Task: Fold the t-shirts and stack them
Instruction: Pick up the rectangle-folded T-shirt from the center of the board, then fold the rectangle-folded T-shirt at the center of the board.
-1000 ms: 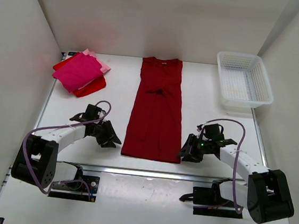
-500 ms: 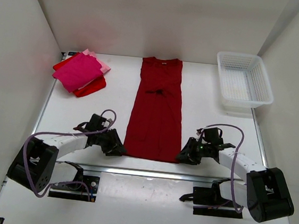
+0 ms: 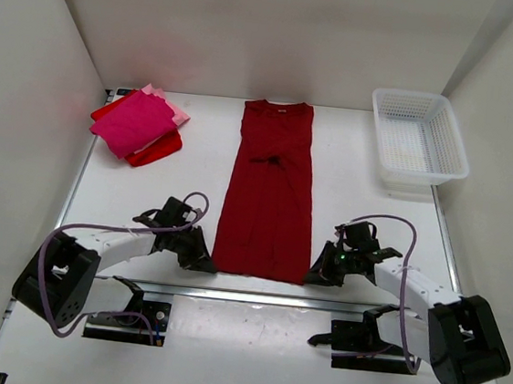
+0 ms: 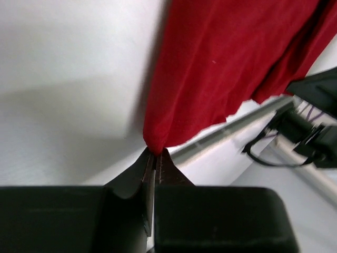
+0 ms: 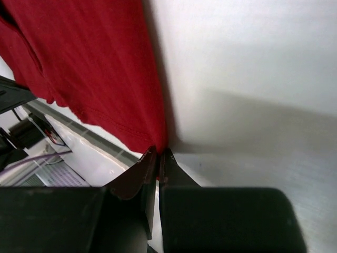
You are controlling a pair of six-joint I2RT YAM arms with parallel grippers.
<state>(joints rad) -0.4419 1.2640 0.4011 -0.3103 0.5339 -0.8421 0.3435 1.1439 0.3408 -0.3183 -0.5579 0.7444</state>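
Observation:
A dark red t-shirt [image 3: 271, 189] lies lengthwise down the middle of the table, its sleeves folded in, collar at the far end. My left gripper [image 3: 206, 265] is shut on the shirt's near left hem corner [image 4: 156, 143]. The near right hem corner [image 5: 158, 145] is pinched in my shut right gripper [image 3: 314, 276]. At the far left lies a pile of folded t-shirts [image 3: 140, 125]: magenta on top, light pink and bright red under it.
A white lattice basket [image 3: 418, 140] stands at the far right corner. White walls close in the table on three sides. A metal rail [image 3: 255, 295] runs along the near edge just in front of the hem, with the arm bases and cables below it.
Both grippers moved a little toward the near edge, reaching the shirt's hem corners, and closed on them. The shirt and the pile have not shifted.

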